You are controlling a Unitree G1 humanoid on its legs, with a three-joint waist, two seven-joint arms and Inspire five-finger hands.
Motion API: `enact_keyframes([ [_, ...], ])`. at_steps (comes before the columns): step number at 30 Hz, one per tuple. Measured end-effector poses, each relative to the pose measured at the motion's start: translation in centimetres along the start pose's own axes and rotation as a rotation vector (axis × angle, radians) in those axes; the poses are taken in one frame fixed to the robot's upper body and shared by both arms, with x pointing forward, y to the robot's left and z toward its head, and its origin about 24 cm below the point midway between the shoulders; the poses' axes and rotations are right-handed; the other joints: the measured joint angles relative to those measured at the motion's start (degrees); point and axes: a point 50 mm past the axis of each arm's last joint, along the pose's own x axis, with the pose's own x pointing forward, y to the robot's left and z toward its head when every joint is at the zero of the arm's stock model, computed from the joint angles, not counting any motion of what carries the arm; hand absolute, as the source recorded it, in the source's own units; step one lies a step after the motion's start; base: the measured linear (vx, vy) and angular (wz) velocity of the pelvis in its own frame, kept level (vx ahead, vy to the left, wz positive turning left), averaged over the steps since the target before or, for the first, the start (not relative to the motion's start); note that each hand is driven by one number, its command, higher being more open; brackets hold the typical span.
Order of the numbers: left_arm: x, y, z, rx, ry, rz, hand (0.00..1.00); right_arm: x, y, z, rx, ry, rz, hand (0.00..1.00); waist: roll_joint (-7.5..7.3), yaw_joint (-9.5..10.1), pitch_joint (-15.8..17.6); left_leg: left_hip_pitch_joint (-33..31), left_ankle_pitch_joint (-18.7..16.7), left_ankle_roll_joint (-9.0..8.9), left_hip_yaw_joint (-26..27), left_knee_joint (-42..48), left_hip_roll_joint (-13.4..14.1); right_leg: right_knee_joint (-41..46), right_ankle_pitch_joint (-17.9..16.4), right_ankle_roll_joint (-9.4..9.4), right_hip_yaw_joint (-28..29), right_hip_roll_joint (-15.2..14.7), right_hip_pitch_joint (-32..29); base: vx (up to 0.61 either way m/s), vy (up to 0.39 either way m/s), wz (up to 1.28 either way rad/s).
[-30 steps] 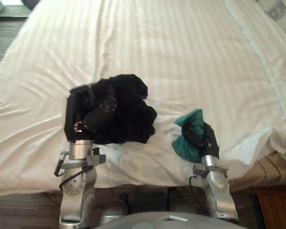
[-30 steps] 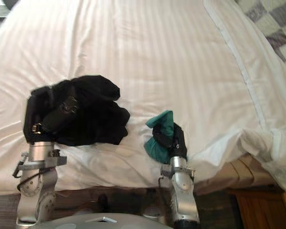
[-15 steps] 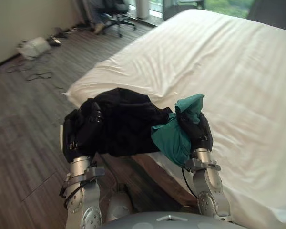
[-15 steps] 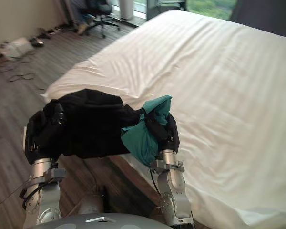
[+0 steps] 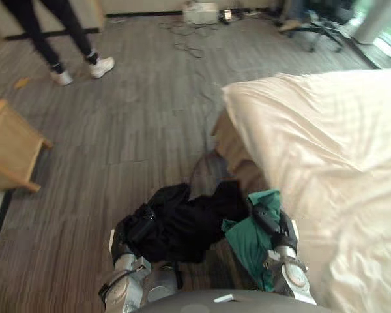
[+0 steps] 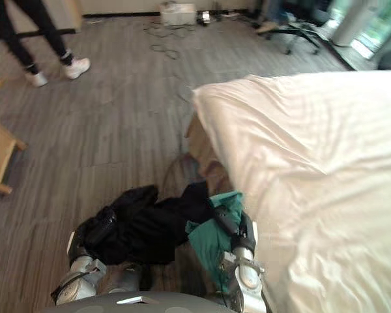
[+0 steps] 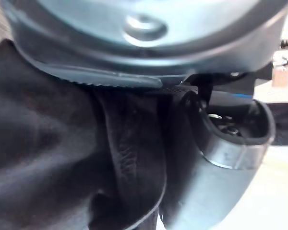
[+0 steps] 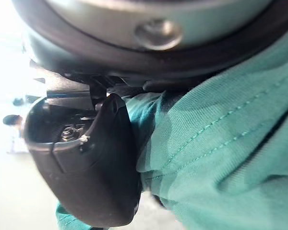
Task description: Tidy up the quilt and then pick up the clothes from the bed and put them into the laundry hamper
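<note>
Left hand (image 5: 135,232) grips black clothes (image 5: 190,223); right hand (image 5: 274,223) green cloth (image 5: 244,240)

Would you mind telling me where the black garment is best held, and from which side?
Grip the black garment at its bunched end, coming from the robot's left, where the left hand is curled round it. The rest drapes loose toward the green garment in the right hand, so a hold there would probably sag.

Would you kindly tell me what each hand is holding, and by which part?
The left hand clutches the black garment, the right hand the green garment, each by a bunched fold; which part cannot be told.
</note>
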Motion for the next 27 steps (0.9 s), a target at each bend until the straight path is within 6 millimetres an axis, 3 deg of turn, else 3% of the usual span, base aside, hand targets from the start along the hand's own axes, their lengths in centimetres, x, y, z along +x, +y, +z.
enact_keyframes([
  [1,0.0,0.2,-0.3,0.020,0.013,0.003,0.00,0.1,0.8,0.0,-0.041,0.003,0.039,0.00,-0.52,0.99,0.67,0.71,0.87,0.32,-1.17,-1.56,-1.69,-0.21,-0.81,-1.33,0.04,-0.44,-0.25,0.01,0.147,0.75],
  [3,0.1,0.4,-0.6,0.052,0.026,-0.005,0.00,0.1,2.4,0.0,-0.098,0.002,0.112,0.00,0.05,2.14,2.62,1.67,1.04,0.53,-2.86,-1.82,-3.47,-0.20,-1.76,-2.77,0.41,-0.33,-0.46,-0.04,0.130,0.75],
  [5,0.1,0.7,-0.8,0.064,0.038,-0.004,0.00,0.1,3.8,0.0,-0.139,-0.005,0.188,0.00,0.62,2.72,3.48,1.44,1.14,0.63,-5.31,-1.80,-4.68,-1.42,-3.93,-4.08,6.45,2.49,-0.24,-0.06,0.035,0.88],
  [6,0.1,0.8,-0.8,0.068,0.037,-0.004,0.00,0.1,4.1,0.0,-0.143,-0.006,0.203,0.00,0.60,2.75,3.56,0.91,1.23,0.70,-6.12,-1.79,-4.94,-2.53,-4.82,-3.80,9.17,3.98,-0.19,-0.06,-0.104,1.07],
  [7,0.2,0.9,-0.6,0.090,0.034,-0.014,0.00,0.1,4.5,0.1,-0.146,-0.013,0.219,0.00,-0.39,2.48,4.09,-0.59,1.49,0.90,-7.72,-1.82,-6.27,-6.46,-8.47,-3.02,15.47,7.52,0.23,-0.07,-0.135,1.25],
  [8,0.2,0.8,-0.7,0.099,0.042,-0.024,0.00,0.1,4.3,0.0,-0.144,-0.009,0.207,0.00,-0.46,1.93,4.64,-1.05,1.58,0.88,-8.65,-1.88,-6.83,-7.12,-9.54,-1.02,17.97,9.47,0.45,-0.08,-0.157,1.37],
  [10,0.0,0.6,-0.9,0.109,0.054,-0.042,0.00,-0.1,3.7,-0.8,-0.130,0.026,0.170,0.00,-1.69,0.70,5.39,-1.39,1.74,1.39,-7.79,-2.29,-7.14,-6.61,-10.48,-2.74,20.11,11.59,0.72,-0.04,-0.160,1.17],
  [12,-1.0,1.1,-1.9,0.109,0.094,-0.031,0.00,-0.6,2.8,-1.7,-0.118,0.065,0.136,0.00,-2.40,1.66,6.12,-2.69,2.86,1.74,-7.77,2.75,-5.87,-2.86,-11.95,-1.77,21.49,12.86,1.28,0.01,-0.118,0.63],
  [14,-1.1,0.4,-2.1,0.151,0.112,-0.078,0.00,-1.1,2.0,-2.0,-0.067,0.077,0.096,0.00,-3.16,0.51,6.18,-2.49,3.37,1.42,-10.57,2.10,-7.41,-1.10,-11.64,-1.40,27.48,13.89,1.04,0.04,-0.037,0.78],
  [16,-0.8,-1.0,-1.6,0.143,0.085,-0.129,0.00,-1.2,1.4,-2.1,-0.008,0.088,0.064,0.00,-3.75,1.08,6.38,-2.32,3.09,1.13,-9.97,0.71,-7.71,-2.82,-11.61,-1.52,26.37,13.66,1.89,0.03,-0.012,0.43],
  [17,-0.8,-1.9,-1.0,0.152,0.053,-0.159,0.00,-1.1,1.7,-1.7,0.004,0.073,0.075,0.00,-3.71,1.62,7.08,-5.54,-1.16,2.51,-7.09,10.96,-6.53,-4.53,-12.04,-1.11,26.76,13.38,3.38,0.09,0.003,-0.06],
  [18,-1.1,-1.8,-1.2,0.164,0.060,-0.160,0.00,-1.2,1.8,-1.6,0.004,0.065,0.079,0.00,-2.65,2.34,7.28,-5.12,-3.32,1.32,-7.01,12.14,-5.55,-4.12,-12.22,-0.79,26.96,14.35,3.92,0.09,0.019,-0.19],
  [22,-1.2,-2.9,-1.3,0.208,0.062,-0.221,0.00,-1.8,2.6,-1.2,0.007,0.043,0.122,0.00,-2.74,2.67,7.07,-3.20,-4.02,1.52,-6.65,10.75,-6.21,-0.85,-11.23,0.18,28.71,13.14,3.66,0.02,-0.003,-0.04],
  [23,-1.9,-3.7,-3.1,0.225,0.146,-0.271,0.00,-3.9,1.8,-2.9,0.022,0.108,0.104,0.00,-2.81,2.75,0.52,6.75,-13.19,0.20,-7.93,11.25,-4.24,0.81,-2.99,1.88,31.48,12.33,-0.21,0.00,0.000,0.00],
  [27,-1.9,-3.7,-3.1,0.225,0.146,-0.270,0.00,-3.8,1.8,-3.0,0.019,0.111,0.103,0.00,-3.17,2.73,1.02,7.50,-13.00,0.20,-7.47,10.13,-4.30,0.37,-3.00,1.87,31.84,12.24,-0.13,0.00,0.000,-0.04],
])
